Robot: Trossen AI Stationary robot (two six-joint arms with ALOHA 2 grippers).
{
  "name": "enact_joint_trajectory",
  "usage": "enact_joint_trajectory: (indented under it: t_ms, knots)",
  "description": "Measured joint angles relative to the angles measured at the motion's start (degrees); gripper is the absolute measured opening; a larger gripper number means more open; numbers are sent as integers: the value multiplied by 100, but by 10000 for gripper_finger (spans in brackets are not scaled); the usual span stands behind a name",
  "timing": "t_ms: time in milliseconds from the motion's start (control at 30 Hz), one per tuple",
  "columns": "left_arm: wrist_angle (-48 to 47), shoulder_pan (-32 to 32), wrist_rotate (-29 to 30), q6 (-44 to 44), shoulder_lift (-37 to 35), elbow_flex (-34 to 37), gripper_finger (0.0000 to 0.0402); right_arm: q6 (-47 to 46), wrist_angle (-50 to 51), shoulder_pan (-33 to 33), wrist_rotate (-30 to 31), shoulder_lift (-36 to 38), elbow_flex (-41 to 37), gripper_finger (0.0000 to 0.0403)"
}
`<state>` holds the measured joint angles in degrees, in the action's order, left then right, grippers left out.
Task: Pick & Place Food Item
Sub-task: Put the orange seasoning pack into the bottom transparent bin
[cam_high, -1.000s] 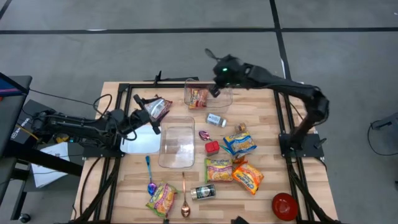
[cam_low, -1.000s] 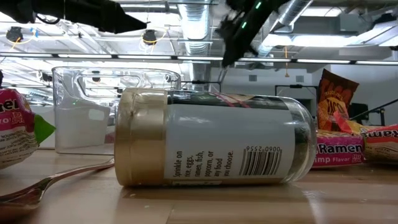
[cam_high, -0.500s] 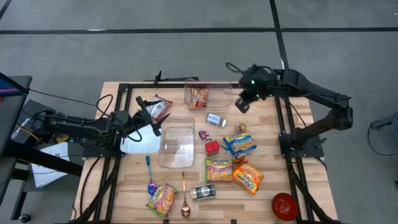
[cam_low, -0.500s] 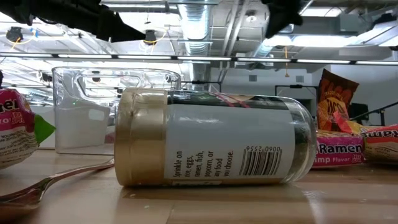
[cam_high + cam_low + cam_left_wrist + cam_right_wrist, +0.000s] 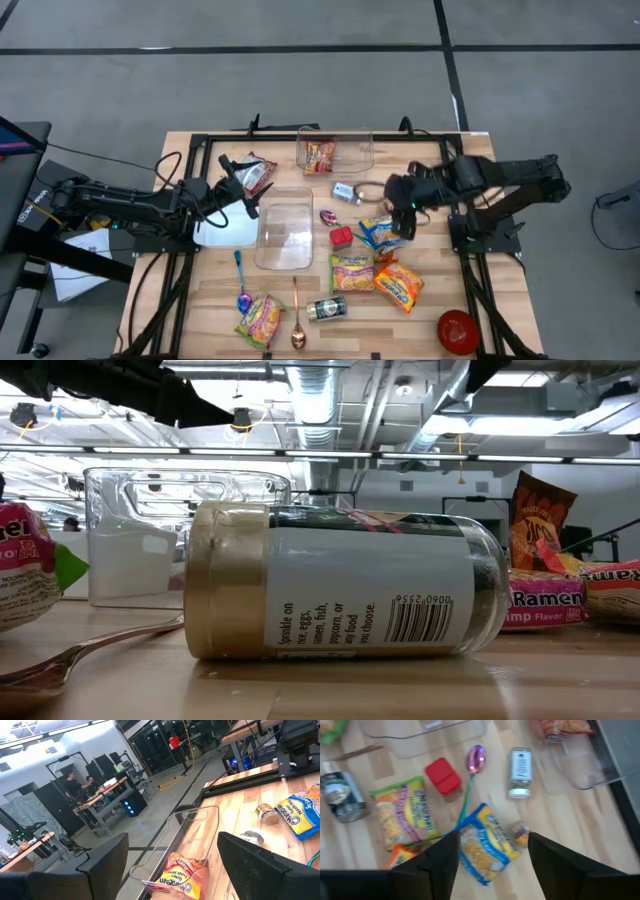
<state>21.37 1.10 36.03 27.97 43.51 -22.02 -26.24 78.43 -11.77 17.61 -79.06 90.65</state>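
Blue foil shows between the right gripper (image 5: pixel 492 851) and its spread, empty jaws: the blue noodle packet (image 5: pixel 485 847) lies flat on the wooden counter (image 5: pixel 430 300), just beside a small brown-capped jar (image 5: pixel 521 834) and the iridescent spoon (image 5: pixel 471 772). It looks light, crinkly and slippery, so pinching across a sealed edge seems safest. Farther out, the left gripper (image 5: pixel 170 862) waits with jaws wide at the counter's left side, near a clear container (image 5: pixel 285 230).
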Motion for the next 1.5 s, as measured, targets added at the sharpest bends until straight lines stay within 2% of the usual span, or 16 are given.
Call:
enact_joint_trajectory:
  t_ms: [233,467,700,1200,1367,1500]
  knots:
    - [2,0,-65,0,0,0,298,-972,-41,-1134,335,-508,3,219]
    - [78,1,-243,-1,-1,4,298,-1470,567,-1627,775,-1250,-4,208]
    - [68,1,-243,-39,0,4,298,-1630,998,-1785,1100,-1624,2,198]
    - [57,0,-243,-40,0,4,298,-1688,662,-1816,1118,-1662,2,181]
    - [55,1,-244,-40,0,4,298,-1657,623,-1822,997,-1660,-21,181]
    - [55,0,-243,-42,0,4,298,-1539,340,-1822,643,-1534,-550,180]
